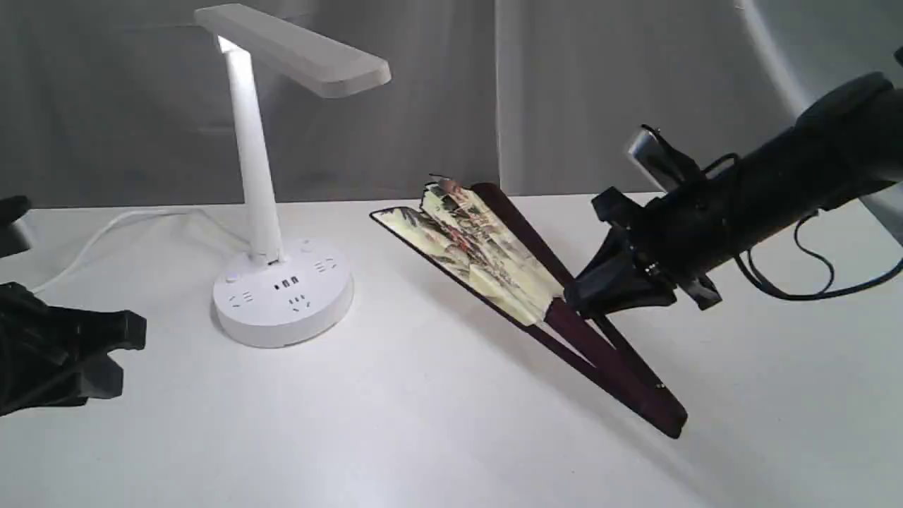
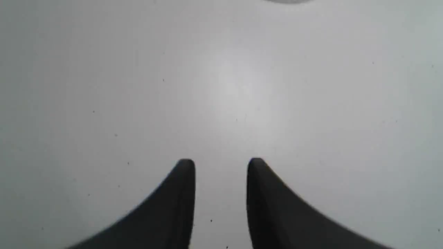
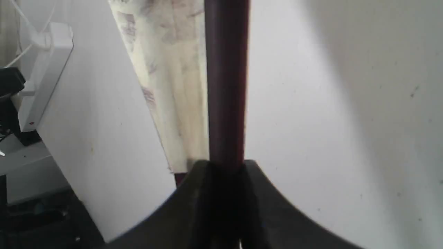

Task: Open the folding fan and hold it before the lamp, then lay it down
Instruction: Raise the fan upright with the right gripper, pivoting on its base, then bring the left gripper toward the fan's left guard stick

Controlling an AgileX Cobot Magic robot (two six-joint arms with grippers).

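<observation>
Although the fan (image 1: 494,261) is spread only a little, with a narrow wedge of its painted leaf showing between the maroon ribs, the opening step looks begun but not finished. The fan is well apart from the lamp (image 1: 257,176), off to the lamp's right in the exterior view, so holding it before the lamp and laying it down both appear left to do. The right fingers (image 1: 607,282) are clamped on one outer rib, just below where the leaf ends and nearer the pivot than the tip. From that grip the fan slants, its pivot end low toward the table (image 1: 395,437) and its leaf end raised, pointing back toward the lamp's side. Whether the pivot end touches the table I cannot tell. The left fingers (image 2: 173,200) stand apart with nothing between them, over the table at the far left, well away from the fan.
</observation>
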